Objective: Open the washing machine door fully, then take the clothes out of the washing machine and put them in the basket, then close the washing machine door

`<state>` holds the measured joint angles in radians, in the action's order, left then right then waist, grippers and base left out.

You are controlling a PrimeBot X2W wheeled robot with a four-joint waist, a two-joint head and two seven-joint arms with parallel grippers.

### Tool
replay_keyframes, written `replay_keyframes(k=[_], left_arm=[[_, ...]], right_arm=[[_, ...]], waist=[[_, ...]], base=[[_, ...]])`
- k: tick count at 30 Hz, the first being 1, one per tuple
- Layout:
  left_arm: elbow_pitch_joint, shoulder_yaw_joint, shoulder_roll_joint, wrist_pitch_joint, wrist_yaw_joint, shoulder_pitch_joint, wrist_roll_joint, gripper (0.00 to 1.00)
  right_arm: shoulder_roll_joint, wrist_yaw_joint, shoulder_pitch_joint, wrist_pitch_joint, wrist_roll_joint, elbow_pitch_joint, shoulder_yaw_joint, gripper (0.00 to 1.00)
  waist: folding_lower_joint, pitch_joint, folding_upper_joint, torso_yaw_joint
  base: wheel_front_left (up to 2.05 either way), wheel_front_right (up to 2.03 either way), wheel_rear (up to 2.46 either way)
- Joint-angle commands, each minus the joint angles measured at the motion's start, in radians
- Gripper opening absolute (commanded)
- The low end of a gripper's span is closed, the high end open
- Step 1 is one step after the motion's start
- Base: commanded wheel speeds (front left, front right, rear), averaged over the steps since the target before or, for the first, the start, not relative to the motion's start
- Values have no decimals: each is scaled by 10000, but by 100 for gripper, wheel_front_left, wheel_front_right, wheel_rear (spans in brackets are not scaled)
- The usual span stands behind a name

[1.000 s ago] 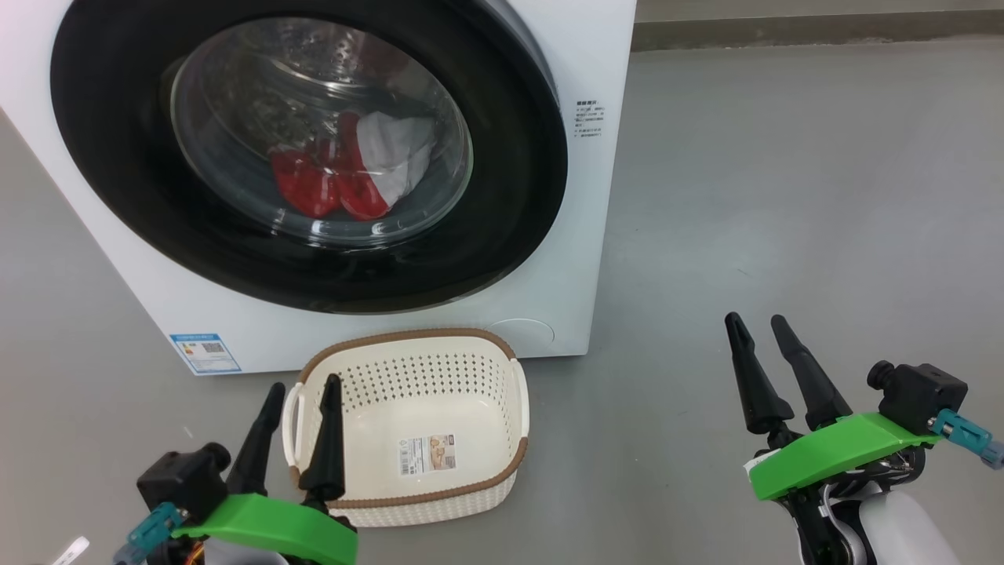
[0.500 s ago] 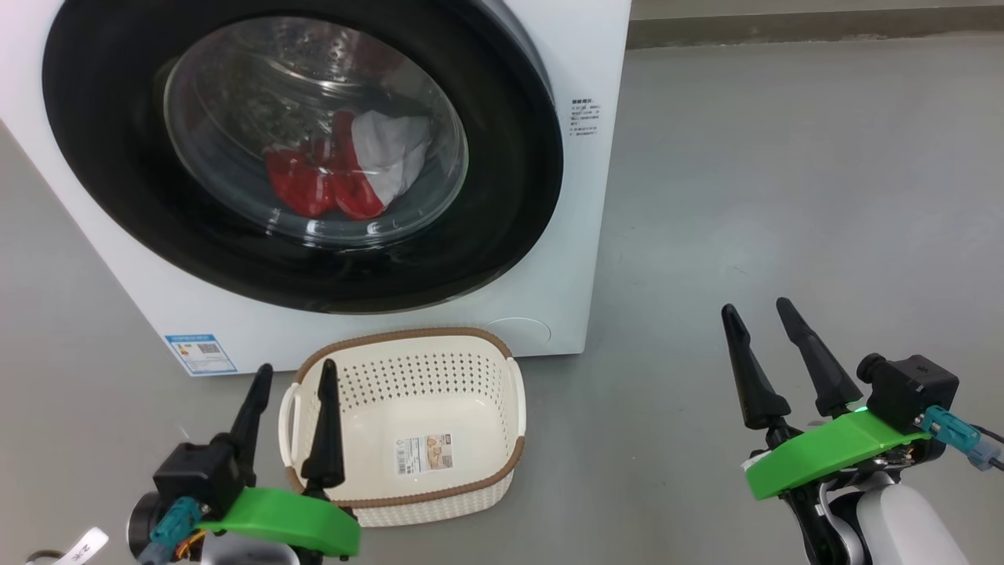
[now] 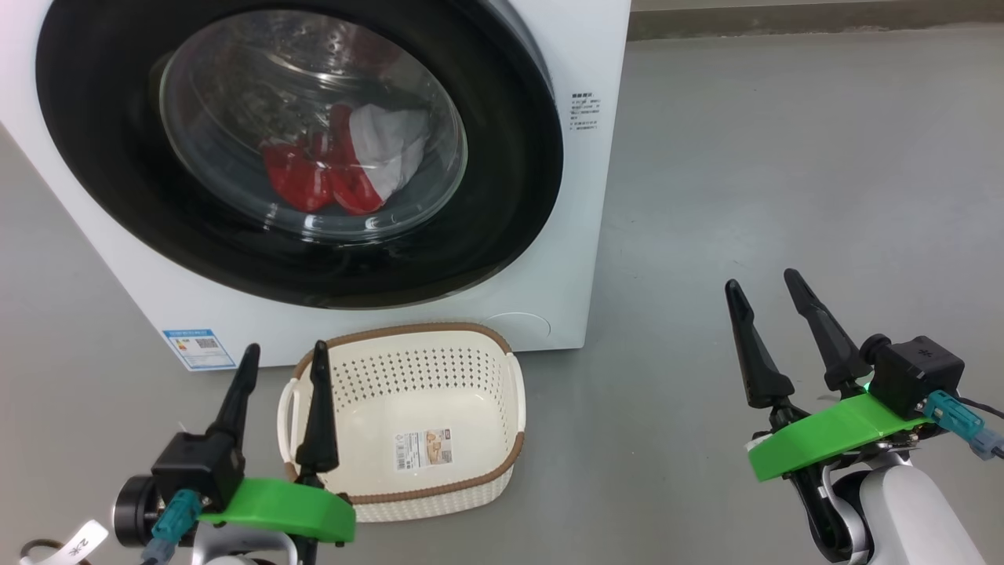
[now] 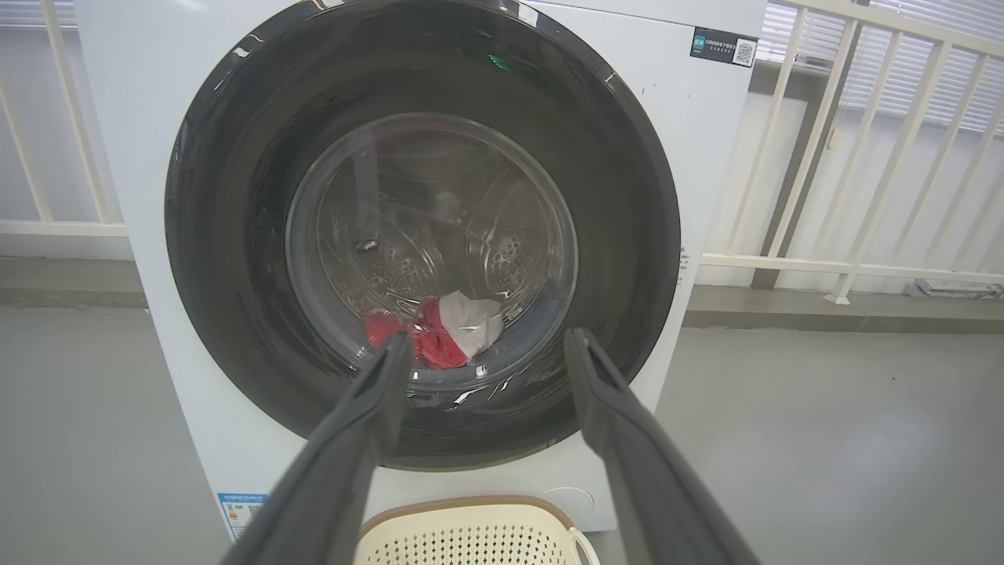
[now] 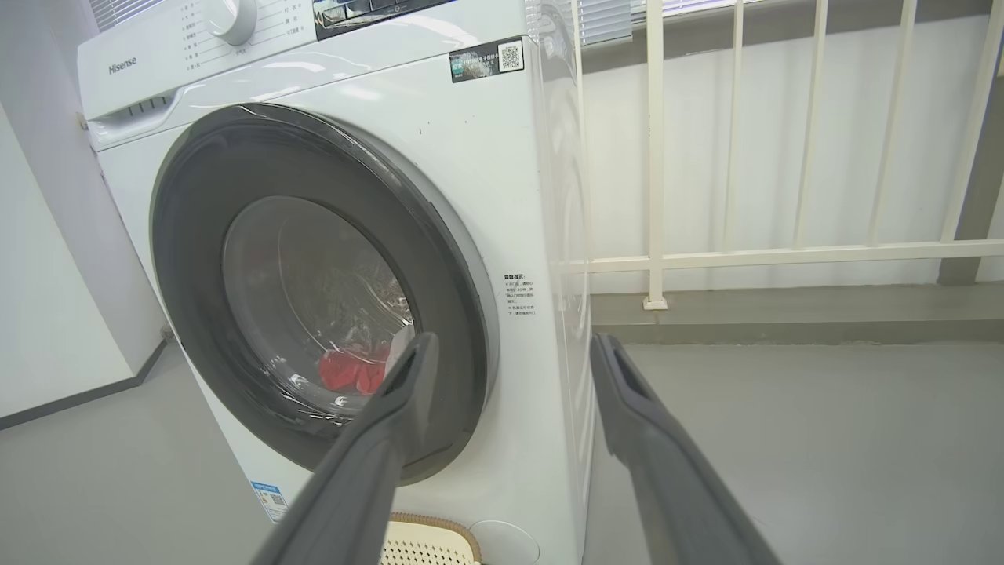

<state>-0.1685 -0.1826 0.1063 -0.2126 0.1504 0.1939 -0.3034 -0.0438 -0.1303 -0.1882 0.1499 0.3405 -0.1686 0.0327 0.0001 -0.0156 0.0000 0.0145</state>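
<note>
The door (image 3: 502, 196) lay shut against the washer (image 3: 584, 235). Its black rim and glass stood between both claws and the clothes (image 3: 337, 169), a red and white bundle low in the drum behind the window. The basket (image 3: 408, 333) sat on the grey floor (image 3: 784, 157) just before the washer, under the door's lower edge, with a paper label (image 3: 426, 450) on its bare bottom. The left claw (image 3: 285, 348) hung level well above the basket's left side, fingers apart and holding nothing. Seen from the head, its inner finger crossed the basket's near-left corner. The right claw (image 3: 761, 278) hung over bare floor well to the right of washer and basket, fingers likewise spread and empty. A blue label (image 3: 198, 348) was stuck at the washer's lower left, and a round cover (image 3: 518, 326) sat at its lower right. A white railing (image 5: 655, 157) ran behind and to the right of the washer, before the wall.
</note>
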Motion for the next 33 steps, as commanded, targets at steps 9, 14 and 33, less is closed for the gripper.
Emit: replay_keyframes(k=[9,14,33], left_arm=[[366,278,218,110,65,344,-102,100],[438,244,223,166,71,307,-174,100],[777,-32,264,138,-33,494,-254,100]], right_arm=[[-64,-4,-368,25,-73,277,161,100],[-64,-4,-378,21,-53,310,185,100],[-64,-4,-685,139,183,377,120,100]], waist=[[0,-12,0,-13],[0,-70,0,-9],[0,-951,0,-260]], base=[[0,0,0],[0,0,0],[0,0,0]])
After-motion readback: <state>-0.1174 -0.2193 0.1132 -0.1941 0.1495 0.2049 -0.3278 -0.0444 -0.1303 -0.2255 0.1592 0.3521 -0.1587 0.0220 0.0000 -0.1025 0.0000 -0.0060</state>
